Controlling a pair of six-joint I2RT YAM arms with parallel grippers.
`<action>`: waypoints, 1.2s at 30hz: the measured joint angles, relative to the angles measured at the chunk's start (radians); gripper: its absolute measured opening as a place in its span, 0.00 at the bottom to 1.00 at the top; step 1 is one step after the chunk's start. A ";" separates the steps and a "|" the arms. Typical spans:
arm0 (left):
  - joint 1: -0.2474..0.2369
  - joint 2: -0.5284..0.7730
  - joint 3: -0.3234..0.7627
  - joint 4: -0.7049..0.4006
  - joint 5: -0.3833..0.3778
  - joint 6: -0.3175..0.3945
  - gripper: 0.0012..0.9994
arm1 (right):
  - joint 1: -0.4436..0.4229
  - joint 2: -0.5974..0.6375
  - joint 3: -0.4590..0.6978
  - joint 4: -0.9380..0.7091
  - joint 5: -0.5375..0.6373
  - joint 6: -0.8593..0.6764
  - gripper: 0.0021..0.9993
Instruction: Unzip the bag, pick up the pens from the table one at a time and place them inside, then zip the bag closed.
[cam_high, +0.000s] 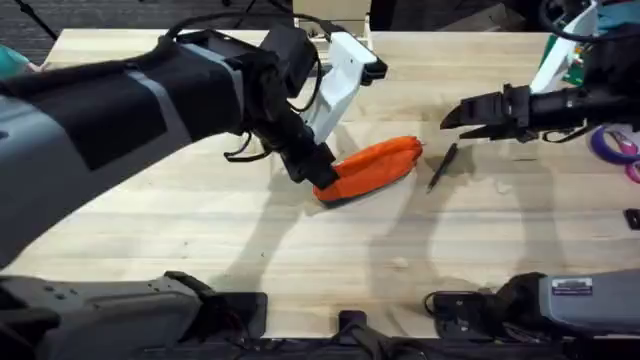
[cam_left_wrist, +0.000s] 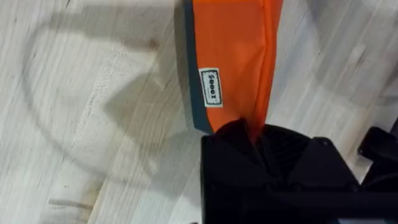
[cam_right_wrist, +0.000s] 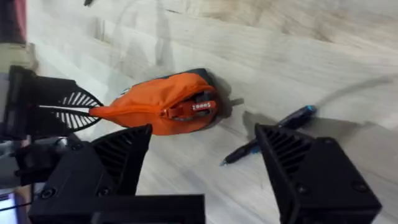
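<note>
Two arms: over pale wooden plank desk (cam_high: 200, 230)
Left gripper (cam_high: 318, 172): jaws clamp orange fabric pouch (cam_high: 375, 165) end
Right gripper (cam_high: 452, 118): jaws spread, above dark slim pen (cam_high: 442, 166)

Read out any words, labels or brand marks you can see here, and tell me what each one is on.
"Sooez", as best it reads: small white tag sewn on the orange pencil pouch.
Orange zipper pull on the pouch: lettering too blurred to read.
Label on the right arm's base: too small to read.

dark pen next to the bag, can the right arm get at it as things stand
Probably yes. The right gripper is open and empty just above the dark pen, which lies bare on the table, apart from the bag. The left gripper pinches the bag's far end.
</note>
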 joint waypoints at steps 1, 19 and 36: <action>0.000 0.000 0.000 0.000 0.000 0.000 0.04 | 0.000 0.011 0.000 0.001 -0.012 -0.001 1.00; 0.000 0.000 0.000 -0.001 0.000 0.000 0.04 | 0.089 0.176 0.000 0.003 -0.159 -0.051 1.00; 0.000 0.000 0.000 -0.003 0.000 0.000 0.04 | 0.165 0.176 0.000 0.031 -0.131 -0.082 0.90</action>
